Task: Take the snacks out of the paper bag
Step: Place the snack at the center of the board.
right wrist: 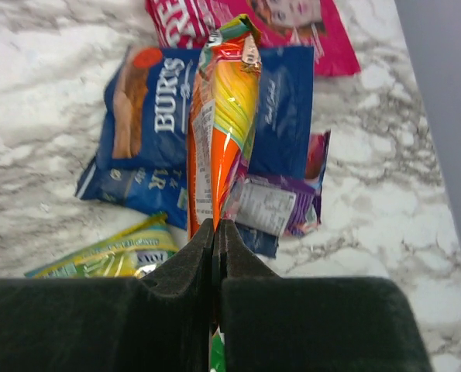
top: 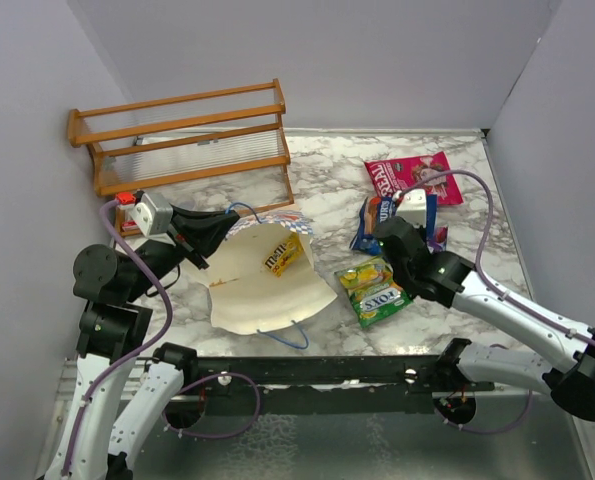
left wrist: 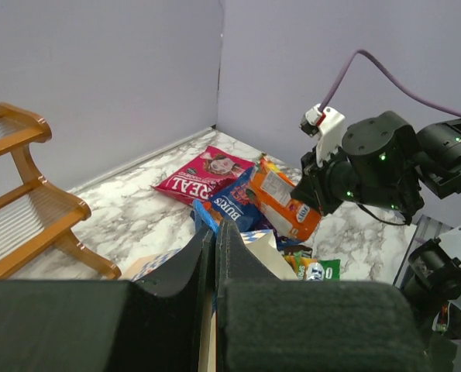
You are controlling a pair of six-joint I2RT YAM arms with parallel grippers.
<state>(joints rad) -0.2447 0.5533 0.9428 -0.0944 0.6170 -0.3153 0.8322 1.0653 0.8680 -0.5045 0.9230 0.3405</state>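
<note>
From above, you see the paper bag point(top: 262, 290) lying on its side on the marble tabletop point(top: 327, 170), mouth away from the wooden rack point(top: 182, 140). A yellow packet point(top: 284, 255) rests inside the bag. Your left claw point(top: 202, 260) sits at the bag's upper-left edge. Right of the bag lie two green-yellow candy packs point(top: 372, 290). Beyond them is the pink packet point(top: 417, 178), and your right claw point(top: 377, 235) is over the snacks between them.

From the left wrist, the left claw's fingers point(left wrist: 191, 271) are pressed together on the bag's blue handle. Across the tabletop, the right claw holds a red-orange packet point(left wrist: 288, 203) lifted and tilted above the blue packet point(left wrist: 234, 208).

From the right wrist, the right claw is pinching the red-orange packet by its near end, edge-on, with its far end pointing away. Under it the blue packet lies flat, overlapping a dark purple packet point(right wrist: 280, 205). One green-yellow pack shows at the lower left.
</note>
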